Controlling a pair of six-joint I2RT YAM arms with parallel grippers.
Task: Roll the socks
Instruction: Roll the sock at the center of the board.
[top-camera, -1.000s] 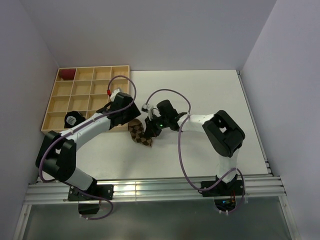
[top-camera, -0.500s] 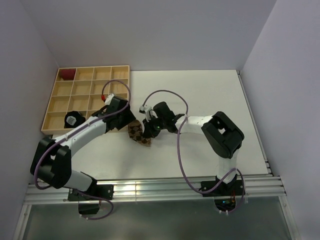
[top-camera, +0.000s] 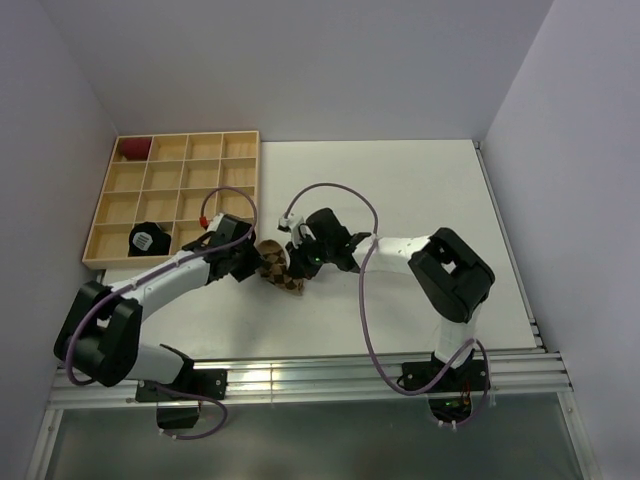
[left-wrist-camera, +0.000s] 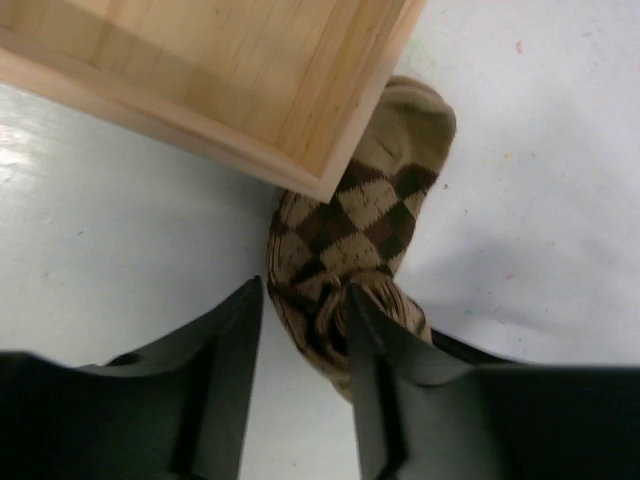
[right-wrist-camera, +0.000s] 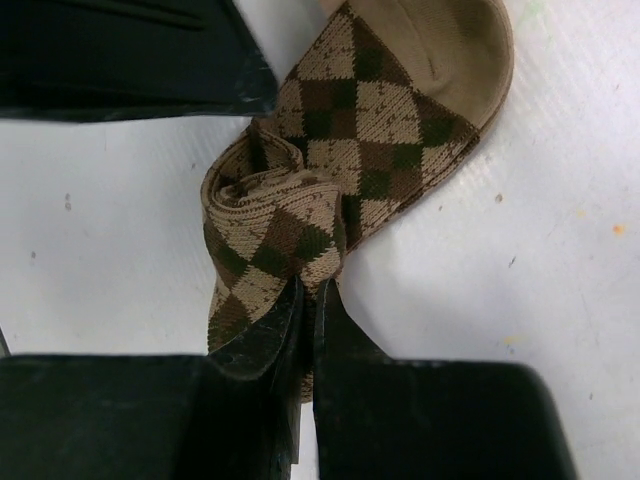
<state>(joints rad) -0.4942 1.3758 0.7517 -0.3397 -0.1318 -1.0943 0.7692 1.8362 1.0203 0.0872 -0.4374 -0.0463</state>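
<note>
Where the tray (top-camera: 185, 134) sits upper left, black sock (top-camera: 147, 240) is kept in its bottom row. Centre surface (top-camera: 420, 200): left end effector (left-wrist-camera: 300, 300), narrowly parted, set astride tan argyle sock (top-camera: 278, 270); right end effector (right-wrist-camera: 308, 290) clamped on it.

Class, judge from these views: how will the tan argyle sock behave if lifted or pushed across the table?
Probably floppy: the tan argyle sock lies creased and folded on itself, so it should sag when lifted. Likely light, being thin knit. Pushed, its loose folds would likely bunch rather than slide cleanly.
</note>
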